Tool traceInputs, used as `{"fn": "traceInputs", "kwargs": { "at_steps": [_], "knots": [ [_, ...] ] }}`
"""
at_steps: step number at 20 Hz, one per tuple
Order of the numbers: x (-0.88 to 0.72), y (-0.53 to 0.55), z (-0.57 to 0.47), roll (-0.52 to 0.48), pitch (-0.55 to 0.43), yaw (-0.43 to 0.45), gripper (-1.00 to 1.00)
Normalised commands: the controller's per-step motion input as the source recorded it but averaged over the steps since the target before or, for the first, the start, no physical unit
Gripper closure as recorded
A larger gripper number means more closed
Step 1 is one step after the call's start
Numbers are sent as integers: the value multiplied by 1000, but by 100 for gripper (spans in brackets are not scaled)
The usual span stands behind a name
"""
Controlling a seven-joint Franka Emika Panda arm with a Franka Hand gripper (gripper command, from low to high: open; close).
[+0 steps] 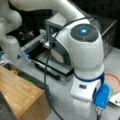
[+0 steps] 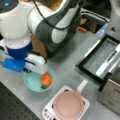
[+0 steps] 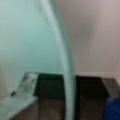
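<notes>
The gripper [image 2: 42, 75] hangs over the teal bowl [image 2: 31, 85], hiding much of the carrot [image 2: 46, 80]. Its fingers are not spread. No writing is readable on the pink pan [image 2: 68, 105].

The gripper's [image 2: 41, 75] jaws were hidden behind the arm's white wrist housing in one front view. A carrot [image 2: 46, 80] was partly covered by it. The wrist view was blurred; the bowl's rim [image 3: 65, 65] ran beyond the frame.
</notes>
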Motion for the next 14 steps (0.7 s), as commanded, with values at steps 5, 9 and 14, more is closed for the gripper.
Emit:
{"fn": "traceInputs", "kwargs": {
  "at_steps": [5, 9, 14],
  "knots": [
    [114, -79, -85, -8, 69, 77, 100],
    [30, -104, -169, -17, 46, 61, 100],
    [-5, -156, -142, -22, -6, 55, 100]
  ]
}}
